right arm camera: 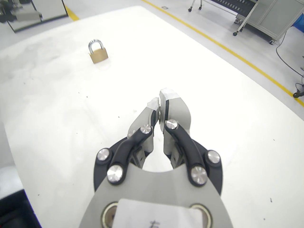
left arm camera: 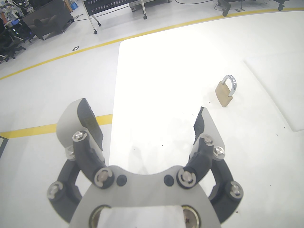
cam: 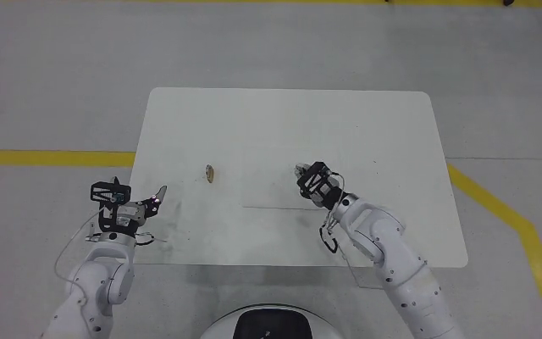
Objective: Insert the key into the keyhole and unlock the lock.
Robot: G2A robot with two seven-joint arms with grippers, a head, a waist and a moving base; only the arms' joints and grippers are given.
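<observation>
**Right gripper (cam: 303, 172) pinching the key (right arm camera: 161, 113), left gripper (cam: 137, 193) spread, padlock (cam: 210, 174) sitting between them**

Top view: the padlock is sitting on the white table (cam: 356, 127), in the left half and well in from the near edge. It is showing as a narrow brass sliver from above, so it appears to be standing on its base. The left gripper is hanging at the table's left edge, near the padlock but apart from it. The right gripper is hovering over the middle of the table, to the right of the padlock and well apart from it. A yellow floor line (cam: 59, 158) is running past on the left.

Left wrist view: the left gripper (left arm camera: 142, 106) is gaping wide and holding nothing. One finger is hanging over the floor and the other over the table. The padlock (left arm camera: 224, 93) is standing beyond the fingertip that is over the table, with its silver shackle up.

Right wrist view: the right gripper (right arm camera: 160, 98) is standing almost fully closed. Its pads are pinching a thin metal piece seen edge-on, which I take for the key; its shape I cannot tell. The padlock (right arm camera: 98, 54) is standing farther out on the table, shackle up, not touching the gripper
</observation>
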